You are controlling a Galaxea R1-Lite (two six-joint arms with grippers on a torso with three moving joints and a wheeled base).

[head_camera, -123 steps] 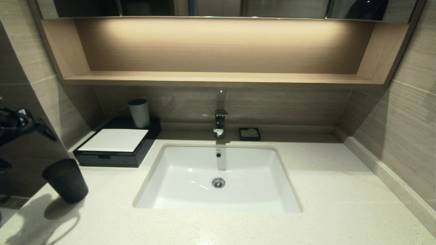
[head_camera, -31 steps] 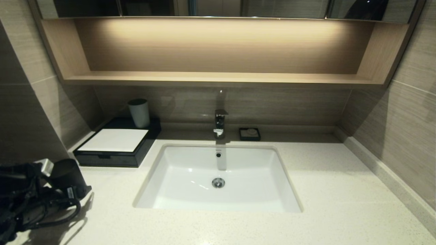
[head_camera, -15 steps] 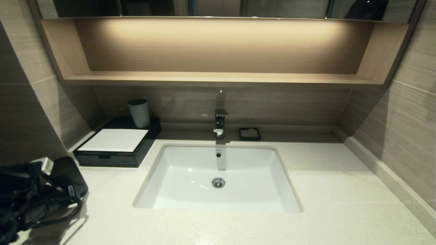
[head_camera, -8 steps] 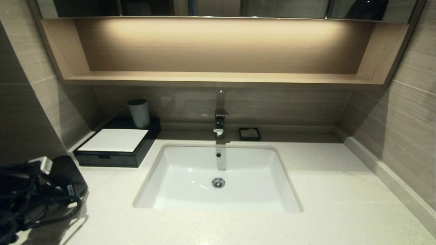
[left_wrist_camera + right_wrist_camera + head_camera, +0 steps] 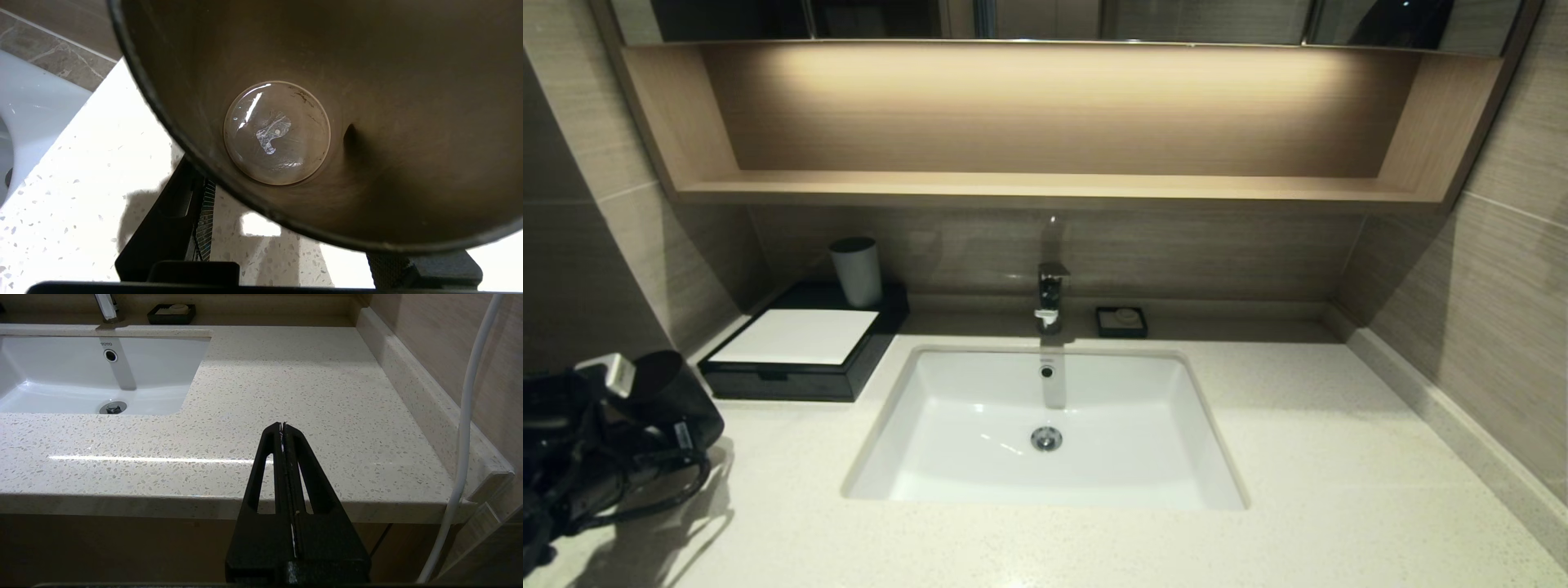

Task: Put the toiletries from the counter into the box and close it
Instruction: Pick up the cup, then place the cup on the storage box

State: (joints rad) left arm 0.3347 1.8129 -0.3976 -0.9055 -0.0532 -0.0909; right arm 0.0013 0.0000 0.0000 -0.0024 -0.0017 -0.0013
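The head view looks forward and down from above onto the counter (image 5: pixel 1298 425), taking in the sink basin (image 5: pixel 1045 425), the wall shelf and the box (image 5: pixel 800 347) at the back left. The left wrist view sits very close, looking straight into the dark tumbler (image 5: pixel 327 122) with speckled counter behind. The right wrist view looks low and level across the counter's front edge; it shares basin, tap and soap dish (image 5: pixel 171 312) with the head view.
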